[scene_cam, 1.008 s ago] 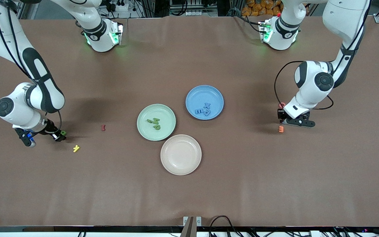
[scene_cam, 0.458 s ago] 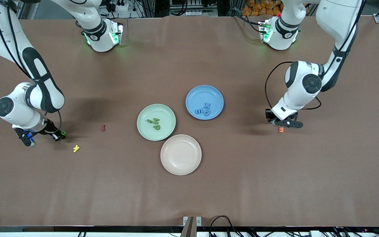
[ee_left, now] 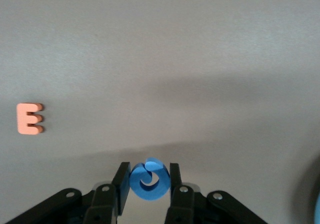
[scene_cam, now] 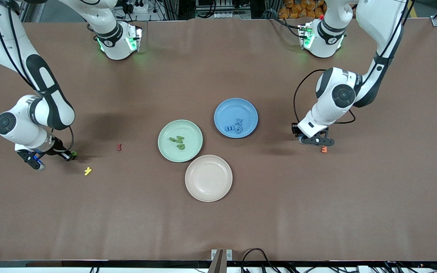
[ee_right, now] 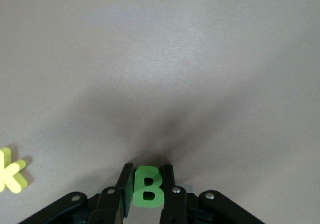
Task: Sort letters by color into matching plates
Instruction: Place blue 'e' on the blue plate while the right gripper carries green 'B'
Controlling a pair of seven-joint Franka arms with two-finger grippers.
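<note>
Three green letters (scene_cam: 177, 142) in mint plate (scene_cam: 194, 151), three blue letters (scene_cam: 234, 127) in blue plate (scene_cam: 226, 108)

Brown table (scene_cam: 218, 227). Mint green plate (scene_cam: 192, 129) showing green letters (scene_cam: 177, 141); blue plate (scene_cam: 226, 110) showing darker blue letters (scene_cam: 234, 127); cream plate (scene_cam: 208, 178) showing plain. Yellow K (ee_right: 10, 170), dark red letter (scene_cam: 119, 146), orange E (ee_left: 29, 118), green B (ee_right: 148, 186), blue letter (ee_left: 149, 179).

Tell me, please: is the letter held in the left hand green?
No, the left hand is shut on a blue letter, clamped between its two fingers in the left wrist view.
</note>
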